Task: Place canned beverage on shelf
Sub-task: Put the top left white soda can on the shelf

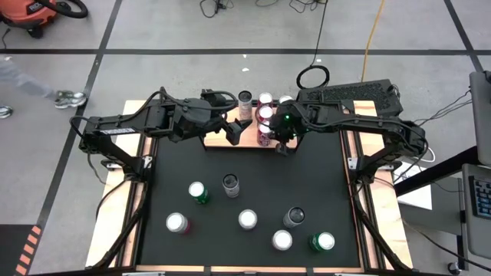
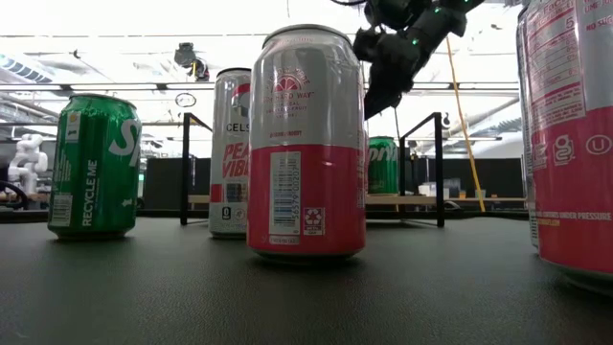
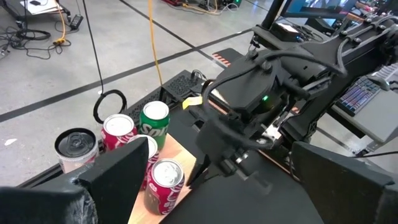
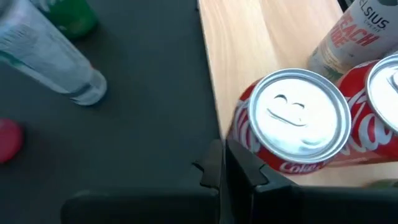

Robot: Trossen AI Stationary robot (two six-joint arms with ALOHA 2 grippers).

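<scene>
Jaws on my left gripper stood wide apart and empty just beside the shelf, while the right gripper had its jaws pressed together at the shelf's front edge, holding nothing. From above I counted five cans clustered on the shelf and seven more loose on the black worktop. The right wrist view showed the red cola can standing upright at the board's very edge, just beyond the shut fingers.
</scene>
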